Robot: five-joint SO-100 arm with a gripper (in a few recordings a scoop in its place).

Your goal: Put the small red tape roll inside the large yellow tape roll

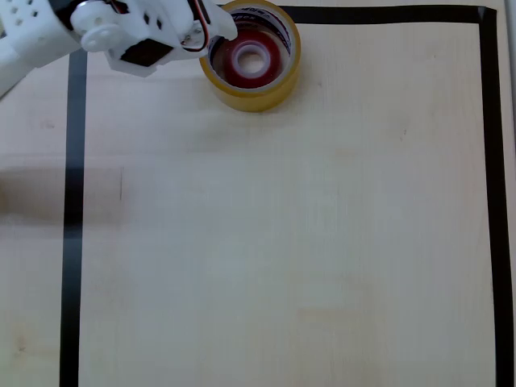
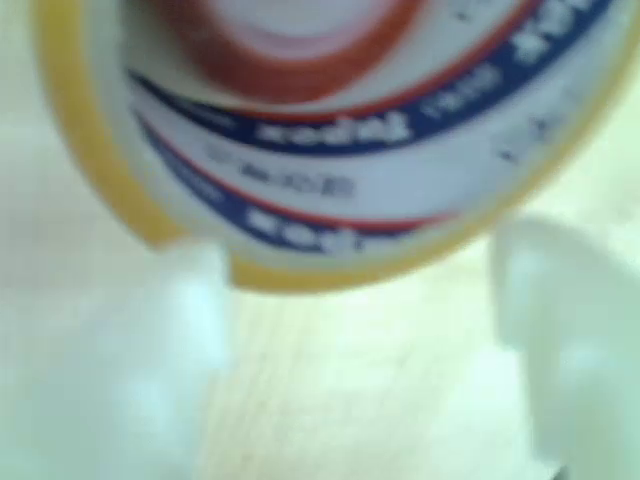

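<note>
The table [image 1: 282,242] is pale wood-grain, with a rectangle marked on it in black tape border [image 1: 72,242]. The large yellow tape roll [image 1: 256,95] lies flat at the top edge of the overhead view, its far rim cut off. The small red tape roll [image 1: 250,60] lies flat inside it. The white arm hides the yellow roll's left rim. In the wrist view the jaws [image 2: 350,330] stand open and empty, blurred, just short of the yellow roll. White lettering on the core's blue bands is upside down.
</note>
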